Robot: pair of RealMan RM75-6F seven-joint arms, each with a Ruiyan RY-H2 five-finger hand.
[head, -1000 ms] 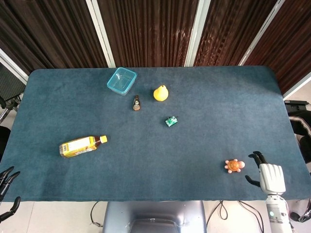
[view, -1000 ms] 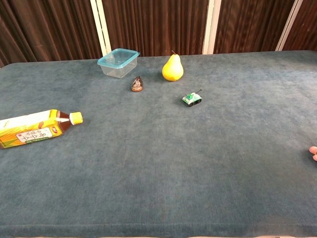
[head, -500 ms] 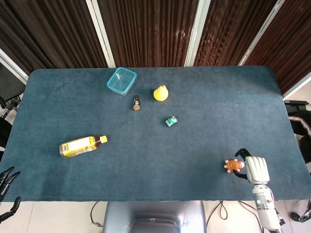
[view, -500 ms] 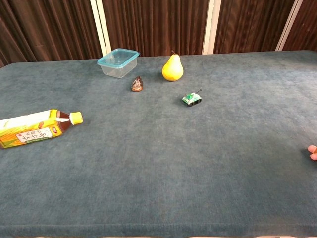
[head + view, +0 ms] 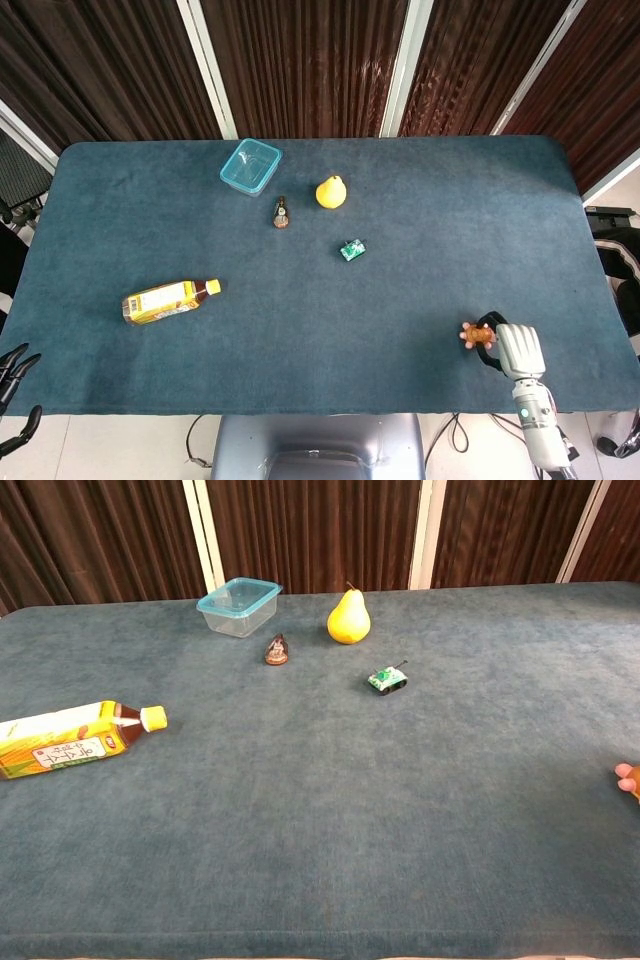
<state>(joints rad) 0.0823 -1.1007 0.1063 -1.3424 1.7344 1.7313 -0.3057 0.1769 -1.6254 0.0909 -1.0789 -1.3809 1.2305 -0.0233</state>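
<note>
The right hand [image 5: 518, 349] curls round the turtle [image 5: 479, 334], seemingly gripping it; the left hand [image 5: 12, 373] hangs spread.

Wide bare blue felt table [image 5: 420, 290] lies ahead of my right hand [image 5: 518, 348]; only the small orange toy turtle [image 5: 478, 334] stands against my fingers.

The head view looks straight down on the whole table [image 5: 450, 200] from high up, while the chest view faces across the same table [image 5: 480, 780] from low and near.
</note>
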